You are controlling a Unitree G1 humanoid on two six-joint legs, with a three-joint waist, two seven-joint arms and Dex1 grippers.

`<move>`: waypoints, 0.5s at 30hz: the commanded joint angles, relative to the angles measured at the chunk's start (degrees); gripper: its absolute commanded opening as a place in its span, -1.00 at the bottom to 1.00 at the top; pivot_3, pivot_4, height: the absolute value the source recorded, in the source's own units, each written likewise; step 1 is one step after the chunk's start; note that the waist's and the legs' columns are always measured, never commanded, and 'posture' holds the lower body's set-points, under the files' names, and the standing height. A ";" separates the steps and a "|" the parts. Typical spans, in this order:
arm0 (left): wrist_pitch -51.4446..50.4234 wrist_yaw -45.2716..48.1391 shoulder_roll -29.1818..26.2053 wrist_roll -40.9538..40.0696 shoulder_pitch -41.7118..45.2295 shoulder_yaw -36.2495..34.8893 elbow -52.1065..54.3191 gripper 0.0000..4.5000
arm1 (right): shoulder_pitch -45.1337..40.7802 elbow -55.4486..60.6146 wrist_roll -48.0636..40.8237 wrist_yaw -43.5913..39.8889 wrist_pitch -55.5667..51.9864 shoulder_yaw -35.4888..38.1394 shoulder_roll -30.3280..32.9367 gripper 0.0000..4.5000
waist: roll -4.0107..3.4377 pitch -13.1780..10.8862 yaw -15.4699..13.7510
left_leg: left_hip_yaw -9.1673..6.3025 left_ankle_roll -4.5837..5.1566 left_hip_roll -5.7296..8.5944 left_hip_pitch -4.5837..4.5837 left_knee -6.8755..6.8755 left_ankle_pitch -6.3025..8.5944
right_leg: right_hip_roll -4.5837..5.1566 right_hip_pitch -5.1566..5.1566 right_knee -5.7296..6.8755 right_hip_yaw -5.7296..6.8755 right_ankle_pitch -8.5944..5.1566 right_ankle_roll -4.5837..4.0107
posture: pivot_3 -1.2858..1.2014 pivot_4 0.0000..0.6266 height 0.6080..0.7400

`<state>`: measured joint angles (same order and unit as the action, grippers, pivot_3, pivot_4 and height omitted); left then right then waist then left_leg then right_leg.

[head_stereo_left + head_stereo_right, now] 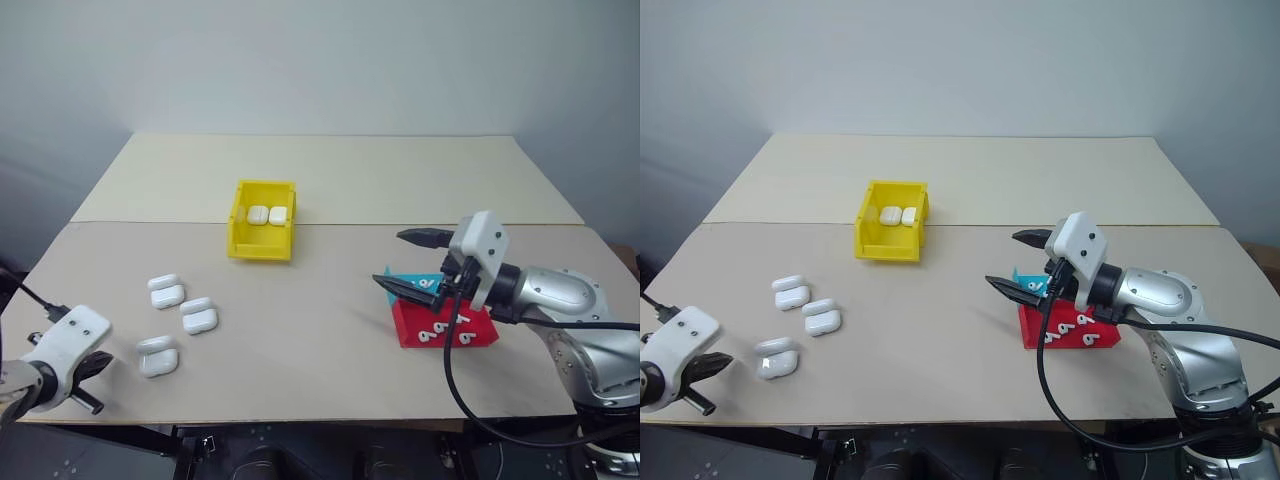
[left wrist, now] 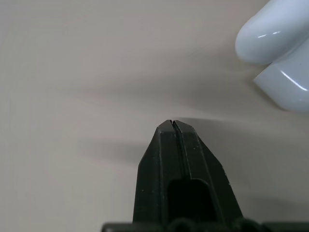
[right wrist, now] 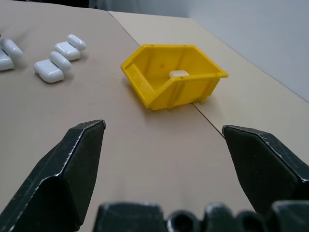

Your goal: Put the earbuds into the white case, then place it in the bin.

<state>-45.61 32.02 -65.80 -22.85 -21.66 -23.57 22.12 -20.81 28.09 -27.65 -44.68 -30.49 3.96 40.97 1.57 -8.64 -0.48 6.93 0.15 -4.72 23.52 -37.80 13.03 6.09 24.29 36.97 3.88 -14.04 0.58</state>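
now the left gripper [image 2: 173, 123] is clenched on nothing beside an open white case [image 1: 158, 355] (lid up); right gripper [image 1: 410, 262] gapes empty above the red tray [image 1: 440, 330].

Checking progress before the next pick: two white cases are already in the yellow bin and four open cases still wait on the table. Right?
Not quite. Three open cases wait on the table, not four, as the left eye view shows. The yellow bin does hold two white cases.
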 commanded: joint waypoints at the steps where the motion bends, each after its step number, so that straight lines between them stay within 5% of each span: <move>1: 2.50 2.26 0.04 2.79 2.27 1.28 -1.26 -0.99 | 0.55 3.27 -1.44 1.45 -0.51 2.07 -0.21 1.00 | 0.00 0.00 0.02 | 0.00 0.00 0.00 0.00 0.00 0.00 | 0.00 0.00 0.00 0.00 0.00 0.00 | 0.03 -0.52 1.00; 15: 4.42 6.74 1.97 7.05 10.79 8.31 -2.76 -0.99 | 2.49 6.45 -3.01 4.66 -2.13 1.97 -0.94 1.00 | 0.00 0.00 -0.07 | 0.01 0.00 0.00 -0.01 -0.01 0.00 | 0.00 -0.01 0.03 0.01 -0.01 0.02 | 0.03 -0.52 1.00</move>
<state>-42.11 38.54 -64.02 -17.05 -11.71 -15.38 19.35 -18.23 32.39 -29.66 -40.66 -32.63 4.10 40.06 1.57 -8.64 -0.56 6.93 0.16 -4.71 23.51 -37.80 13.03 6.09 24.27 36.99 3.89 -14.04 0.60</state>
